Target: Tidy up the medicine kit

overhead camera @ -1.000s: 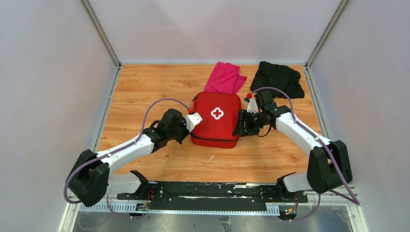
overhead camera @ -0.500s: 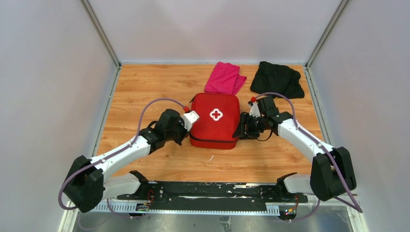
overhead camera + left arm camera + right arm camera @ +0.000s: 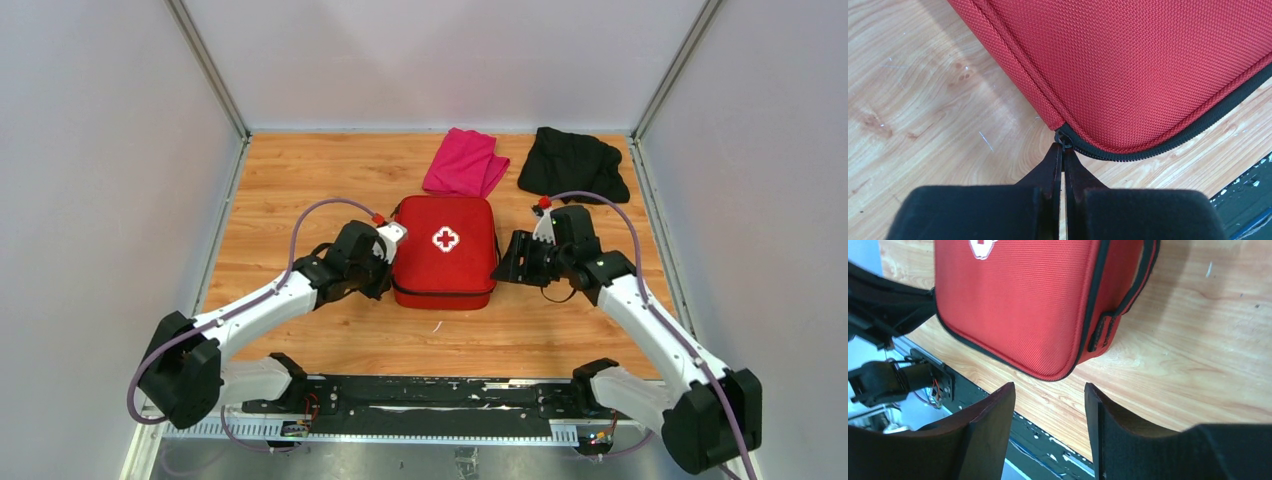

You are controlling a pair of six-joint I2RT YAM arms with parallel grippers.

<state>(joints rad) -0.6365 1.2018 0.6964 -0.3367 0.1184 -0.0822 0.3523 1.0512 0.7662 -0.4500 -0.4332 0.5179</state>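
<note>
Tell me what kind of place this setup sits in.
Probably a lab robot cell, not a home: plain panel walls on metal framing, a wooden tabletop, and a left arm and right arm bolted to a rail at its near edge.

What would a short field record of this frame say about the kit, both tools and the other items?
kit: medicine kit, lying flat, white cross up, zip closed where visible
left tool: left tool shut, tips at the zip slider at a corner on the kit's left side
right tool: right tool open, nothing between its fingers, facing the kit's right side
other items: pink cloth and black cloth, both beyond the kit
surface: wooden table
</note>
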